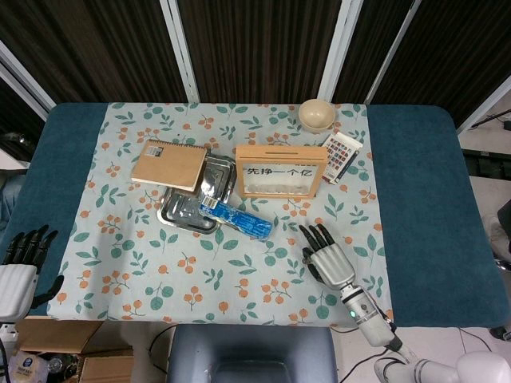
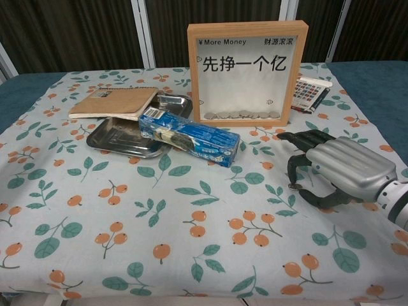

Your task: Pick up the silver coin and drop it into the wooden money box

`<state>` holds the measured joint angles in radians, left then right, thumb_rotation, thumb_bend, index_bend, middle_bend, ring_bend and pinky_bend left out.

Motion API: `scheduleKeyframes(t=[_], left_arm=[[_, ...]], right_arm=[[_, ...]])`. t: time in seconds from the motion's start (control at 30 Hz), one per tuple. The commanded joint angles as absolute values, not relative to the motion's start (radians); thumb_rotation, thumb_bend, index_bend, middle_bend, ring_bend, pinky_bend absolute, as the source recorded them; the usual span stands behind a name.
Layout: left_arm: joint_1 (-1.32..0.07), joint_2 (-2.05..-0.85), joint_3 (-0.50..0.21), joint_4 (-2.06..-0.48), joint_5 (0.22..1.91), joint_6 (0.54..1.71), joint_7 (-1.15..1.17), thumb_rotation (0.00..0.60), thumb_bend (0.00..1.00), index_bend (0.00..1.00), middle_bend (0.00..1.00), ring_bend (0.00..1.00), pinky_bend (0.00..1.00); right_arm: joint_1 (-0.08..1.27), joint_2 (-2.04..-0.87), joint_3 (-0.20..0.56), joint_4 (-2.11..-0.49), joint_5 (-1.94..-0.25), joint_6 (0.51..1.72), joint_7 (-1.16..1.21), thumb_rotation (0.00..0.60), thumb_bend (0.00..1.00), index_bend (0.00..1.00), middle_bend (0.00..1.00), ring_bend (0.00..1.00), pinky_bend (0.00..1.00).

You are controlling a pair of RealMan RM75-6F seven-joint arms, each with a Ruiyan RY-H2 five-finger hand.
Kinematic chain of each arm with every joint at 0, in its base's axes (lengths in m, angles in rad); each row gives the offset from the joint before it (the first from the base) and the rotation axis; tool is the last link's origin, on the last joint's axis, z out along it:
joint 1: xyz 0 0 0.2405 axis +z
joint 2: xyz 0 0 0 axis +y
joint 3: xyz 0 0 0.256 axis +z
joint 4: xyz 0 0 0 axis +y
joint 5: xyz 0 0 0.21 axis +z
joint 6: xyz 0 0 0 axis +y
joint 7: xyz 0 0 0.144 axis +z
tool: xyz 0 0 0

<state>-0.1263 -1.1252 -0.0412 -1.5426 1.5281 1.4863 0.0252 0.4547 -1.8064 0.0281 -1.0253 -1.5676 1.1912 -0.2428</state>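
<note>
The wooden money box (image 2: 247,64) stands upright at the back centre, glass front facing me, several coins along its bottom. In the head view its top slot (image 1: 279,148) shows. My right hand (image 2: 335,167) lies palm down on the cloth in front and to the right of the box, fingers arched downward. One fingertip (image 2: 292,185) presses the cloth where the silver coin lies, and the coin still shows at its edge. The thumb (image 2: 317,199) sits low beside it, apart from that finger. My left hand (image 1: 20,263) hangs off the table's near left corner, fingers spread, holding nothing.
A blue biscuit pack (image 2: 189,136) lies across a steel tray (image 2: 121,137), with a brown notebook (image 2: 113,102) on the tray's far edge. A calculator (image 2: 309,93) lies right of the box; a cream bowl (image 1: 317,114) stands behind it.
</note>
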Motion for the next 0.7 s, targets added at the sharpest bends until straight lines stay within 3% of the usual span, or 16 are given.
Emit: scheduleKeyframes(t=[0.03,0.4,0.7], left_arm=[[-0.127,-1.126,-0.041,-1.541,1.528,1.485,0.024,0.6,0.33,0.0,0.0,0.0,0.0],[-0.127,-1.131,-0.041,-1.524,1.529,1.485,0.005,0.6,0.33,0.0,0.0,0.0,0.0],[-0.129,-1.136,-0.043,-1.511,1.529,1.485,-0.009,0.6,0.33,0.0,0.0,0.0,0.0]], right_arm=[[0.457,-1.809,0.03,-1.022,-1.565,1.191,-0.245,0.6,0.41,0.62,0.0,0.0,0.0],[0.467,-1.827,0.035,-0.997,-1.57,1.206,-0.247,0.6,0.42,0.65,0.0,0.0,0.0],[0.48,-1.838,0.034,-0.972,-1.589,1.224,-0.218,0.6,0.42,0.6,0.0,0.0,0.0]])
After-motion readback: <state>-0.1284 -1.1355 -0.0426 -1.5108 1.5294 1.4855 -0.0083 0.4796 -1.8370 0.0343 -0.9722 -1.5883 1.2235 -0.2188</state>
